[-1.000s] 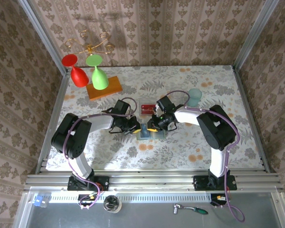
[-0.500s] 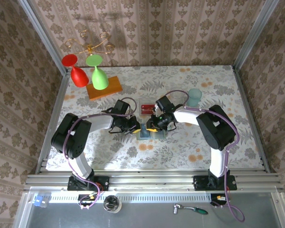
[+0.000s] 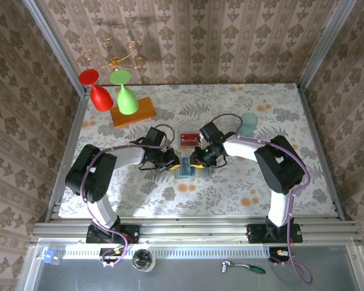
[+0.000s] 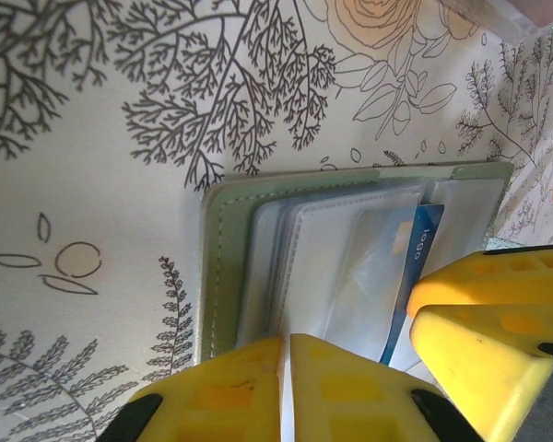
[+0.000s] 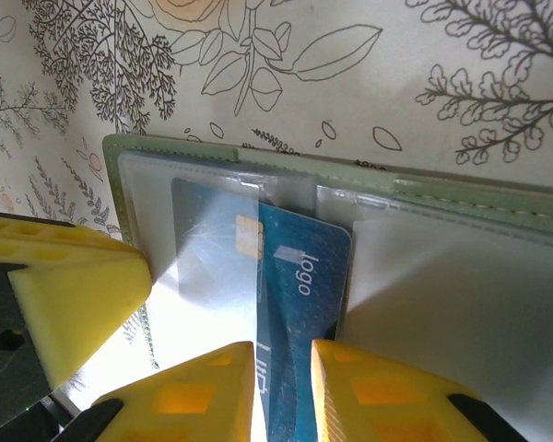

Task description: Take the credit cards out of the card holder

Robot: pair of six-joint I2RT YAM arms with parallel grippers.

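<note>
The pale green card holder (image 3: 188, 171) lies open on the table between both grippers. My left gripper (image 4: 288, 354) is shut on a clear inner sleeve at the holder's (image 4: 223, 267) near edge. A blue credit card (image 5: 304, 276) marked "logo" sticks partway out of a clear pocket of the holder (image 5: 498, 198). My right gripper (image 5: 284, 368) is partly open around this card's free end, which twists between the fingers. The same blue card (image 4: 415, 267) shows in the left wrist view beside the right fingers (image 4: 484, 313). From above, the left gripper (image 3: 177, 163) and right gripper (image 3: 194, 162) nearly touch.
A clear tray (image 3: 178, 130) with a red card in it lies just behind the holder. A teal cup (image 3: 249, 124) stands back right. An orange block (image 3: 133, 111) with a red glass (image 3: 99, 94) and a green glass (image 3: 125, 97) sits back left.
The right gripper has shifted very slightly over the holder. The left arm and the holder have stayed put.
</note>
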